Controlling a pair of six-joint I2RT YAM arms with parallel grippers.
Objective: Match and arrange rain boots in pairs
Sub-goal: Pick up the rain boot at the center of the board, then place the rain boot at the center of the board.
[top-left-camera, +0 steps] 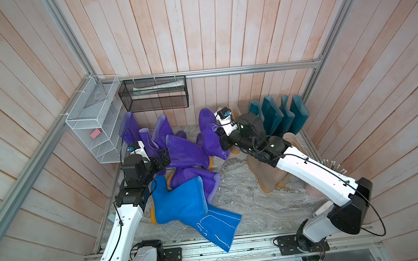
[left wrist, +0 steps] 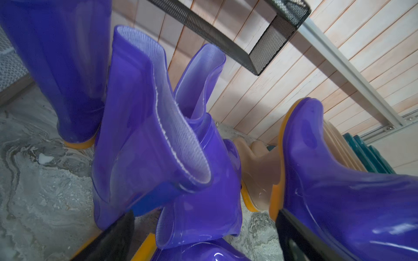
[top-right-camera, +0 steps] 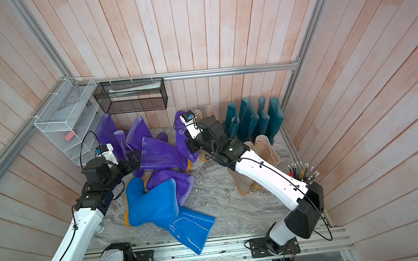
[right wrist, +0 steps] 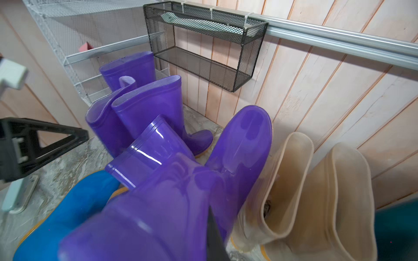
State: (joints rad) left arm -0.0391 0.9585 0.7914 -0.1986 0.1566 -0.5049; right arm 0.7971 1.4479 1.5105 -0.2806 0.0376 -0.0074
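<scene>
Several translucent purple rain boots (top-left-camera: 189, 151) lie and stand in a heap at back left. My left gripper (top-left-camera: 162, 159) is open beside the lying boot's shaft; in the left wrist view its fingers (left wrist: 113, 237) straddle a purple shaft (left wrist: 199, 221) without touching it. My right gripper (top-left-camera: 223, 142) is shut on the wall of a purple boot (top-right-camera: 181, 138) tipped toe up; one dark finger (right wrist: 213, 237) shows through the rubber. Two bright blue boots (top-left-camera: 180, 203) lie crossed at the front. Teal boots (top-left-camera: 279, 114) stand in a row at back right. Beige boots (top-left-camera: 266, 175) stand under and behind the right arm.
A white wire rack (top-left-camera: 91, 126) holding a pink block (top-left-camera: 96, 133) hangs on the left wall. A black mesh shelf (top-left-camera: 153, 94) hangs on the back wall above the purple heap. A pen holder (top-left-camera: 332, 166) stands by the right wall. Wooden walls enclose the marble floor (top-left-camera: 248, 205).
</scene>
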